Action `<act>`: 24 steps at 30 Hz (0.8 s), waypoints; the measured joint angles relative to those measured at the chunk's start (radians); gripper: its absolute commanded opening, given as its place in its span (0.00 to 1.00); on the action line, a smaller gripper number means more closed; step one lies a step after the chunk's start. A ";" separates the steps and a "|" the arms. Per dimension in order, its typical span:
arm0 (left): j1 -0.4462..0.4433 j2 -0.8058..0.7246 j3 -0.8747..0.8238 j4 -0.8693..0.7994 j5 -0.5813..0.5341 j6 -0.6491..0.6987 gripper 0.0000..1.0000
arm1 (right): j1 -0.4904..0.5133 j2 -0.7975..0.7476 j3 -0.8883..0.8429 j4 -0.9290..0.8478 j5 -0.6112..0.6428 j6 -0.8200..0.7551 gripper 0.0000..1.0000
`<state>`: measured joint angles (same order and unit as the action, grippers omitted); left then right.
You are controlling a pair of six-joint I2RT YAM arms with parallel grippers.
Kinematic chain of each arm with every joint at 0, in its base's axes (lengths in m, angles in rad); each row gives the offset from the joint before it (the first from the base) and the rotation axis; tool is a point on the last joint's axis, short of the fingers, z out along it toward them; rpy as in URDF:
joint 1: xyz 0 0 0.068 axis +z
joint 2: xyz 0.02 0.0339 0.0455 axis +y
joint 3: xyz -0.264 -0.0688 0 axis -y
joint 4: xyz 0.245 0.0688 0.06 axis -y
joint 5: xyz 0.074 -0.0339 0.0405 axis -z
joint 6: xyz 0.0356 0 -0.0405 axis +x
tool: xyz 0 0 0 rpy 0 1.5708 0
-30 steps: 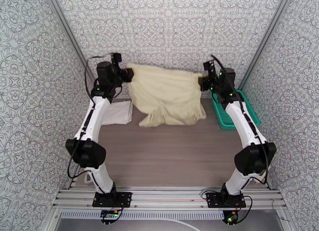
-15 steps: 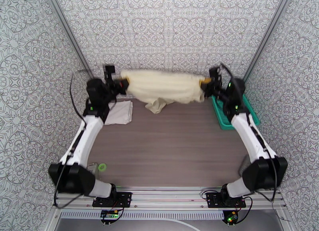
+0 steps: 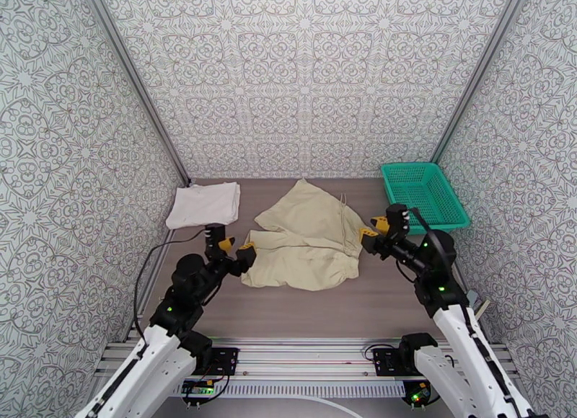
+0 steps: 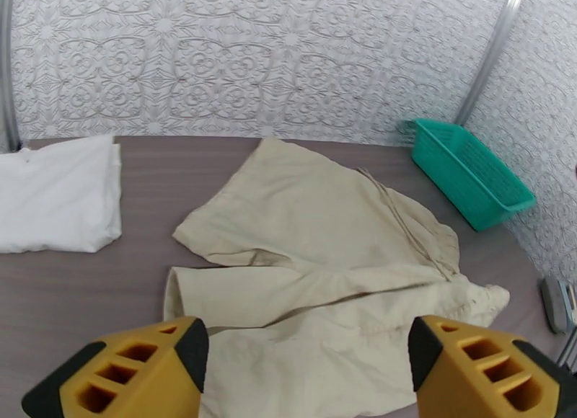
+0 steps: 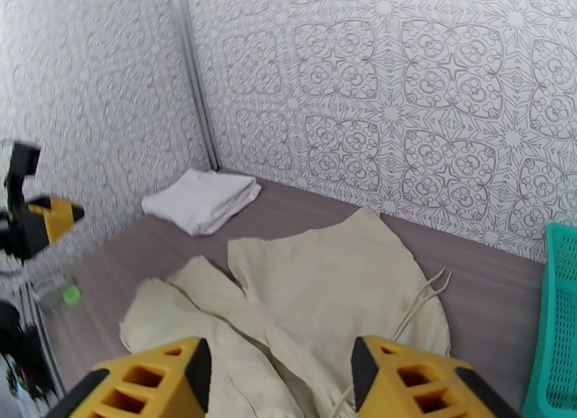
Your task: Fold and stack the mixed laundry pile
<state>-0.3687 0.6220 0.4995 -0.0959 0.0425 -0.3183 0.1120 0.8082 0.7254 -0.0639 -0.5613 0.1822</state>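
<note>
Walls papered in a grey ornamental pattern close in a brown wood-grain table (image 3: pixel 303 304) on three sides, with metal posts standing in the two far corners. The beige shorts (image 3: pixel 306 236) lie flat on the table, about midway between its left and right edges and somewhat nearer the far edge than the near one. They are loosely doubled over: the upper layer runs at a slant toward the far edge, while a lower band of cloth stretches across below it, and the waistband bunches on the right side. A thin drawstring (image 5: pixel 424 295) trails from the waist onto the bare tabletop. The white T-shirt (image 3: pixel 205 204) sits folded into a neat rectangle at the far left corner, well apart from the shorts. A green mesh basket (image 3: pixel 422 192) stands at the far right corner, beside the right wall. The left gripper (image 3: pixel 236 248) hangs low at the shorts' near left edge; in its wrist view the two yellow fingers (image 4: pixel 130 372) stand wide apart with the cloth lying loose beneath them, not pinched. The right gripper (image 3: pixel 373 229) is just off the shorts' right side, by the waistband, and its fingers (image 5: pixel 151 383) are likewise spread and grip nothing.
</note>
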 measured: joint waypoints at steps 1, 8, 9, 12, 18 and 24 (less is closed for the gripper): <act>0.010 0.035 0.025 -0.020 -0.004 -0.005 0.62 | 0.000 0.028 0.043 -0.053 0.030 0.040 0.44; 0.069 0.552 0.327 -0.101 0.047 -0.047 0.59 | 0.072 0.461 0.397 -0.444 0.192 0.208 0.47; 0.069 0.623 0.367 -0.109 0.059 -0.044 0.62 | 0.100 0.520 0.421 -0.489 0.208 0.216 0.49; 0.078 0.823 0.502 -0.180 0.073 -0.048 0.65 | 0.182 0.680 0.477 -0.634 0.266 0.216 0.52; 0.131 0.997 0.593 -0.324 0.060 -0.058 0.80 | 0.216 0.755 0.465 -0.805 0.337 0.217 0.59; 0.158 1.043 0.583 -0.409 0.038 -0.057 0.76 | 0.216 0.723 0.365 -0.815 0.299 0.240 0.47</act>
<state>-0.2104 1.6650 1.0821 -0.5053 0.0803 -0.3752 0.3279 1.5314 1.0904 -0.8787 -0.2619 0.4217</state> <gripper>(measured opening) 0.797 0.506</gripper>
